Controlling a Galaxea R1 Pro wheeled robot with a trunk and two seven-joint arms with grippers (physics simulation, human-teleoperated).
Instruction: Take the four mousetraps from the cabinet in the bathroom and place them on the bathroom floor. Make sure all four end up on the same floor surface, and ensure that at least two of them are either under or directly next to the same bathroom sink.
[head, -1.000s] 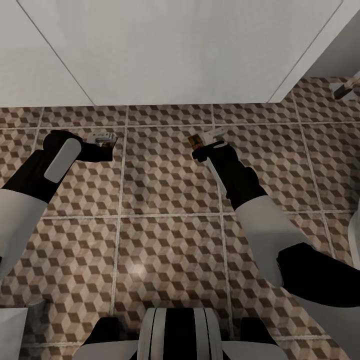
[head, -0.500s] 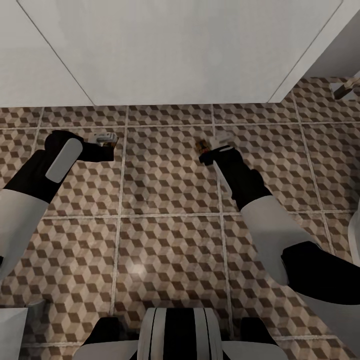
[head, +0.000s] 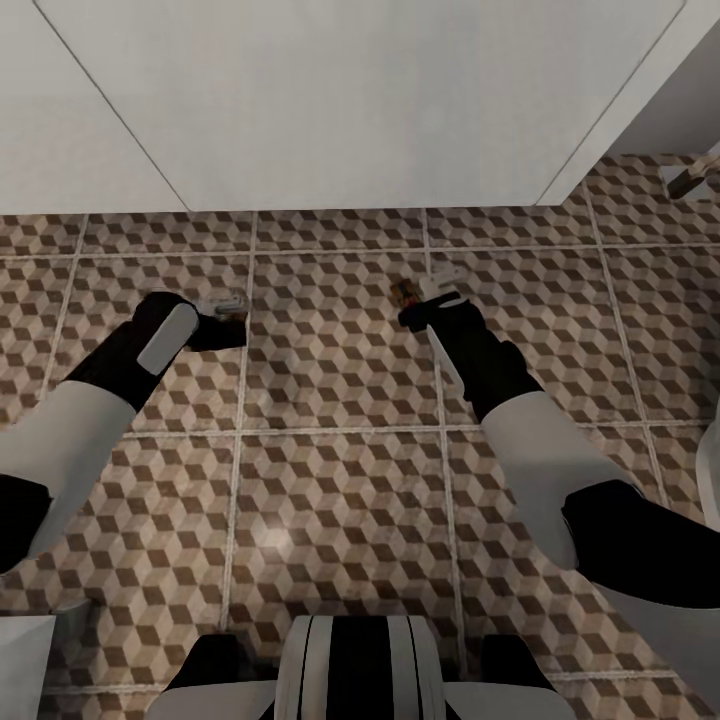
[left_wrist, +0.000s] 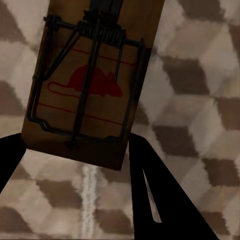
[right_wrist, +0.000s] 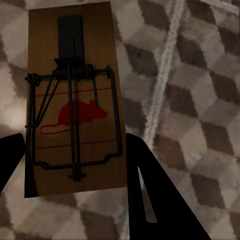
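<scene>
Each gripper, left gripper (head: 232, 312) and right gripper (head: 408, 298), clamps a mousetrap (left_wrist: 92, 80) (right_wrist: 74, 130) over the bathroom floor (head: 330, 480) (red mouse print up).

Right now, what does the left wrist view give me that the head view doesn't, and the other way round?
Left wrist view: the mousetrap close up between the left end effector fingers, with its black wire spring and red mouse print readable over the tiles.

Head view: both arms at once, the right end effector holding a second mousetrap, and the white vanity front just beyond them.

Both: the cube-pattern bathroom floor with pale grout lines close beneath the left trap.
</scene>
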